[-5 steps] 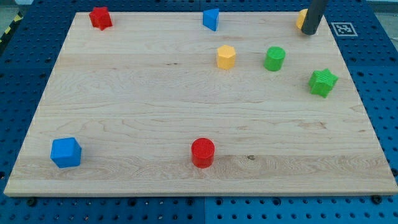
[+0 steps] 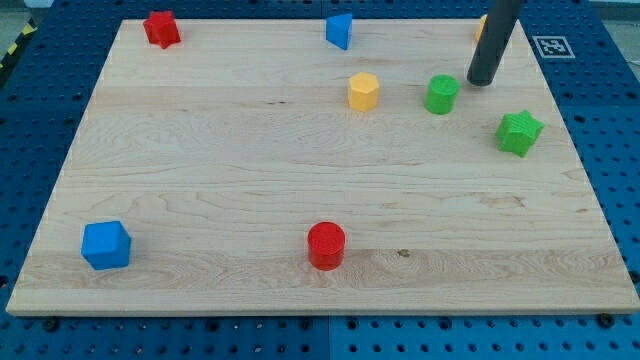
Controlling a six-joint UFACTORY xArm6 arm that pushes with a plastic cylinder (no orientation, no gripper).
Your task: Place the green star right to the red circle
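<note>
The green star (image 2: 520, 132) lies near the board's right edge. The red circle (image 2: 326, 245) stands near the bottom edge, a little right of centre, far down and left of the star. My tip (image 2: 481, 82) rests on the board up and left of the star, just right of a green cylinder (image 2: 441, 94), not touching either.
A yellow hexagon block (image 2: 363, 91) sits left of the green cylinder. A blue triangle block (image 2: 340, 30) and a red star (image 2: 160, 28) sit along the top edge. An orange block (image 2: 482, 28) is mostly hidden behind the rod. A blue cube (image 2: 106, 245) sits bottom left.
My tip has moved down and slightly left from the orange block at the top edge, towards the green cylinder. No block has visibly moved.
</note>
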